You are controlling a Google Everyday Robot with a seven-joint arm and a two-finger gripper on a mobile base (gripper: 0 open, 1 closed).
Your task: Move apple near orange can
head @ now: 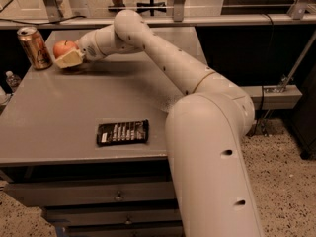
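The red-orange apple is held in my gripper at the far left of the grey table. The cream fingers are shut around it, low over the tabletop. The golden-orange can with its silver top stands upright just left of the apple, a small gap between them. My white arm reaches across the table from the right.
A flat black snack wrapper lies near the table's front edge. Drawers sit under the tabletop. A plastic bottle stands off the table's left side. A rail and chair base are behind the table.
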